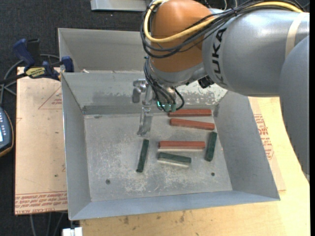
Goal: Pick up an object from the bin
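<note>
Six sticks: three red-brown, three dark green; all lying flat on the floor of the grey bin (98,181); spread from centre toward 3 o'clock.
Pincer (144,128): hanging just left of bin centre, tip low near the floor; released or clenched, cannot tell; nothing seen in its hold.
Nearest thing: dark green stick (142,155), just at 6 o'clock of the pincer; lying almost along the 12-to-6 line; apart from the rest.
Neighbours: second green stick (173,158) at its 3 o'clock, close beneath the lower red-brown bar (181,144); third green stick (210,146) further toward 3 o'clock; upper red-brown bar (189,112) and middle red-brown bar (192,124) at 3 o'clock of the pincer.
Handling, by judgement: light; stiff; smooth-sided, so likely to skid on metal; not fragile.
Hold, by judgement: across the narrow width at mid-length, for balance; lone green stick easiest, with free floor along both long sides.
</note>
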Available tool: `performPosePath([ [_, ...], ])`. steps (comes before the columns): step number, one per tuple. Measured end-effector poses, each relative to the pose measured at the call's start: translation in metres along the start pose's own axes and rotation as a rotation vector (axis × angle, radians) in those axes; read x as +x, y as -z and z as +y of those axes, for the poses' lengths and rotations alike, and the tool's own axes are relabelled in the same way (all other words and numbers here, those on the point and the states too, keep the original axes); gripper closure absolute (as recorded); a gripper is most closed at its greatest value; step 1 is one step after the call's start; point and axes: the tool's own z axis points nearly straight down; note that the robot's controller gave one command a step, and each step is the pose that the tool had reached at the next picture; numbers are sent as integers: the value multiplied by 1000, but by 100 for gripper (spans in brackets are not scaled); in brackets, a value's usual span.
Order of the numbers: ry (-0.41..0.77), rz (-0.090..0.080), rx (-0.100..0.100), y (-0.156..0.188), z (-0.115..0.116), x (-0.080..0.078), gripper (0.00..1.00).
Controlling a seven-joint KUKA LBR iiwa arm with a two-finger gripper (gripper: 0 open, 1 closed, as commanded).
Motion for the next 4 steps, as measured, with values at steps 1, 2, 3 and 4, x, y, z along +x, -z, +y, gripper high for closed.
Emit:
performPosePath([
  [1,444,-3,1,-167,-13,50,0],
  [2,441,-10,1,-134,-23,55,0],
  [3,469,-11,2,-135,-29,25,0],
  [4,630,-5,1,-166,-3,30,0],
])
